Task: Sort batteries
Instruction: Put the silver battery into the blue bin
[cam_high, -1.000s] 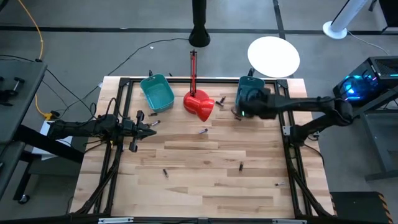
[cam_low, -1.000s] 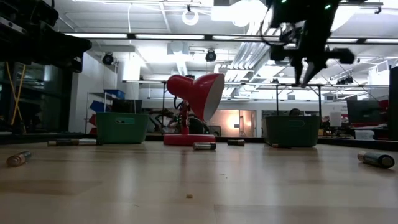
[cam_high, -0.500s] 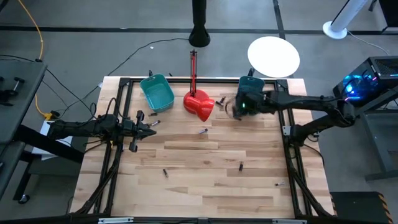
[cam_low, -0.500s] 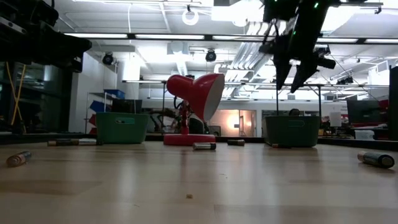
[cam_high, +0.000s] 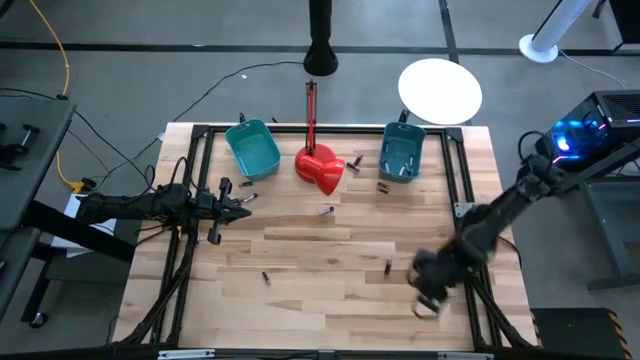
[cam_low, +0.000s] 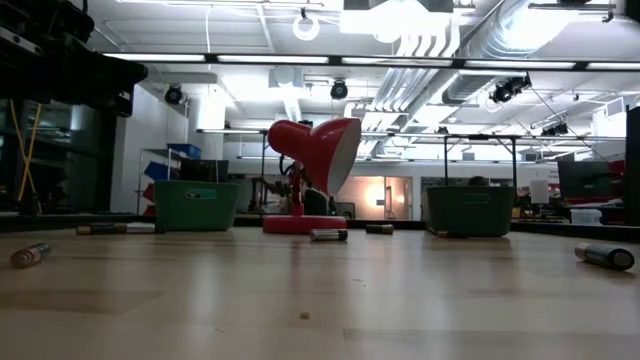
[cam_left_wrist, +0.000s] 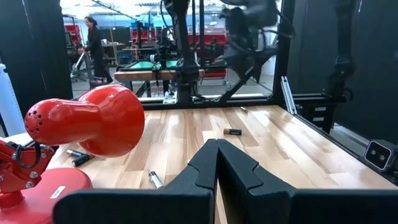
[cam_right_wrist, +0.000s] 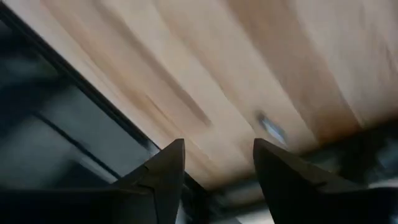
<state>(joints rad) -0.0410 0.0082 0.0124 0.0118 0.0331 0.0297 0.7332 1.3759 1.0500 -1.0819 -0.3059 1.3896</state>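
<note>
Small dark batteries lie scattered on the wooden table, among them one (cam_high: 327, 211) mid-table, one (cam_high: 388, 267) near right, one (cam_high: 266, 277) near left and one (cam_high: 450, 296) by the right rail. My right gripper (cam_high: 428, 300) hovers open over the table's near right part, and its wrist view shows a blurred battery (cam_right_wrist: 272, 129) ahead of the gripper (cam_right_wrist: 217, 163). My left gripper (cam_high: 246, 201) waits shut at the table's left, pointing right; its wrist view shows the gripper (cam_left_wrist: 217, 152) and a battery (cam_left_wrist: 232, 131) beyond it.
Two teal bins stand at the far side, one left (cam_high: 255, 150) and one right (cam_high: 392, 140), with a red desk lamp (cam_high: 320, 168) between them. More batteries lie near the bins (cam_high: 382, 186). A black frame rail (cam_high: 465, 215) runs along the table's right side.
My right gripper has opened while above the right teal bin, then swung fast toward the table's near edge, ending low over the near right part. The left arm has kept still.
</note>
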